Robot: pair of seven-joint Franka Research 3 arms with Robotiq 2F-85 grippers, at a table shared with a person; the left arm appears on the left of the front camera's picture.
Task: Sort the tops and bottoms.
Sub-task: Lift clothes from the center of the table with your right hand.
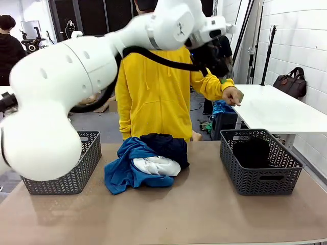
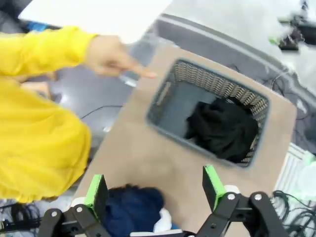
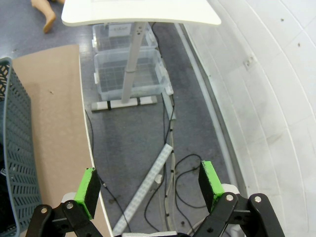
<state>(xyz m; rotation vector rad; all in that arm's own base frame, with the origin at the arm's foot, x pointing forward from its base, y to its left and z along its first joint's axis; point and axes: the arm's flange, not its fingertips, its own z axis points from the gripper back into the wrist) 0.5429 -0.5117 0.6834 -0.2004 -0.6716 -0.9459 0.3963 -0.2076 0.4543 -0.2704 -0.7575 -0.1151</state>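
Three garments lie heaped at the table's middle: a bright blue one (image 1: 121, 172), a dark navy one (image 1: 166, 145) on top at the back, and a white one (image 1: 158, 166) in front. A black garment (image 1: 251, 153) lies in the right grey basket (image 1: 260, 181). My left arm reaches high across toward the right, and its gripper (image 1: 212, 53) hangs in front of the person. In the left wrist view that gripper (image 2: 154, 191) is open and holds nothing, above the table between the navy garment (image 2: 131, 207) and the basket (image 2: 168, 96) holding the black garment (image 2: 222, 128). My right gripper (image 3: 148, 187) is open and holds nothing, over the floor past the table's edge.
A second grey basket (image 1: 76, 171) stands at the table's left. A person in a yellow hoodie (image 1: 153, 92) stands at the far side, one hand (image 2: 111, 54) stretched toward the right basket. A white table (image 3: 138, 12) with clear bins (image 3: 128, 74) under it stands to the right.
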